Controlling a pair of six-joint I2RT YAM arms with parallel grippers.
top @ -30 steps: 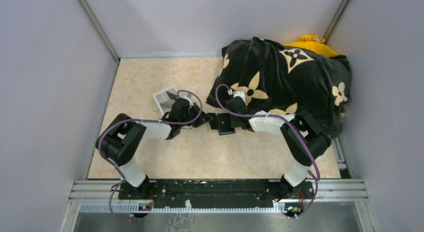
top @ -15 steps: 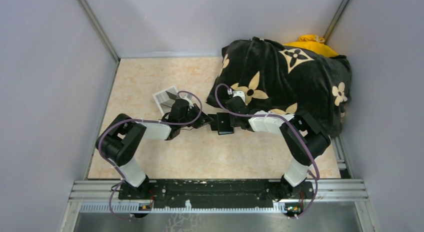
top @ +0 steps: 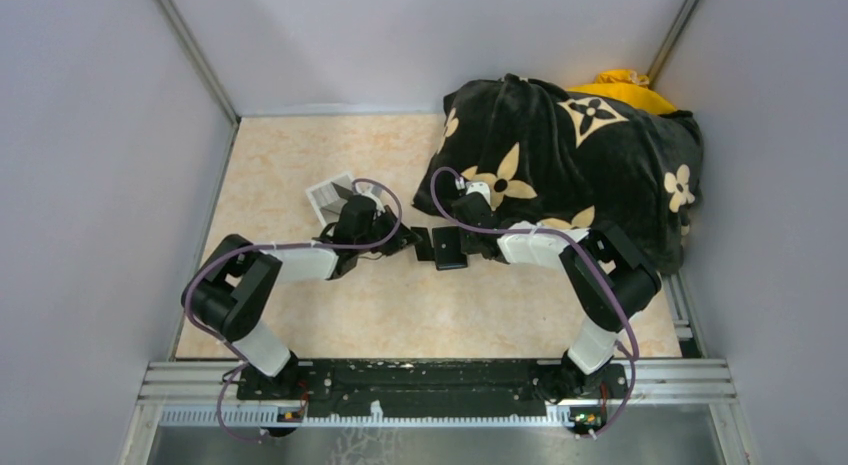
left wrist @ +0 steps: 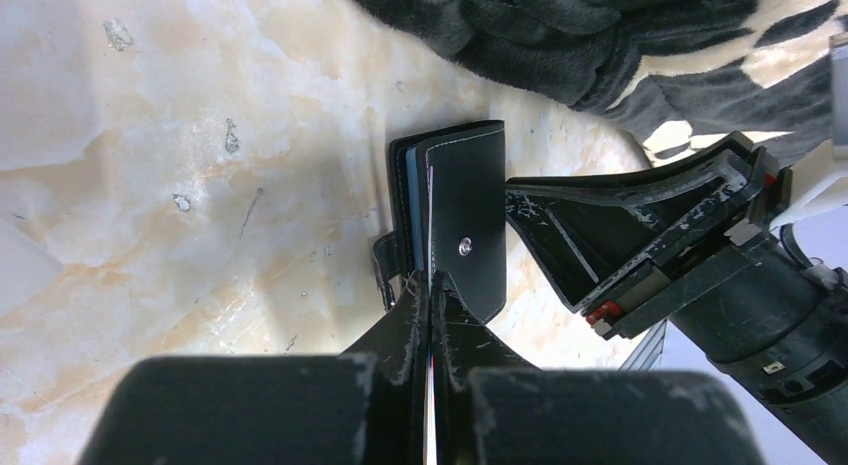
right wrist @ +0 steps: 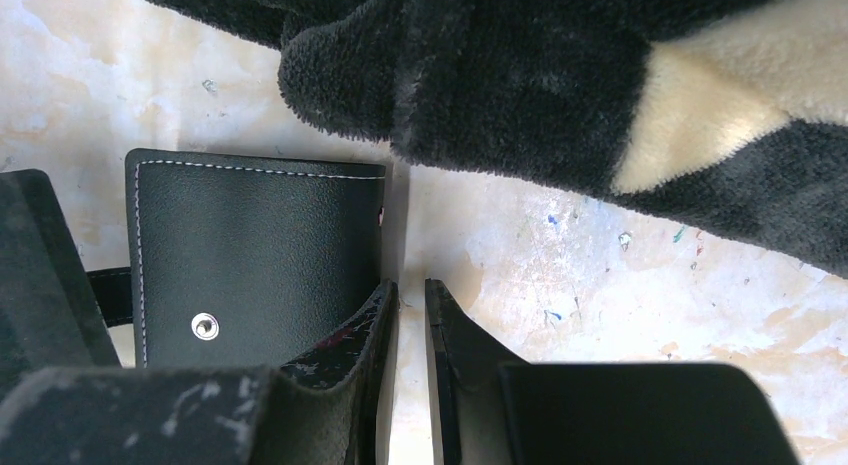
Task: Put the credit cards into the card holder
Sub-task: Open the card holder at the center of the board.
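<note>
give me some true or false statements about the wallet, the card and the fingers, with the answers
The small black folding card holder sits between the left fingers and the right fingers. True.
The left fingers stand wide apart. False: they are pressed together.
A dark blue-grey card shows inside the card holder. True.
The card holder rests on the black flower-patterned cushion. False: it rests on the marbled tabletop beside it.

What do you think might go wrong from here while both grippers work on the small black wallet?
The left gripper is shut at the edge of the small black folding wallet; a push may slide the wallet rather than seat anything. The right gripper, jaws slightly apart, only overlaps one corner, so bracing looks weak. The black flower-patterned cushion lies close and could snag.
</note>
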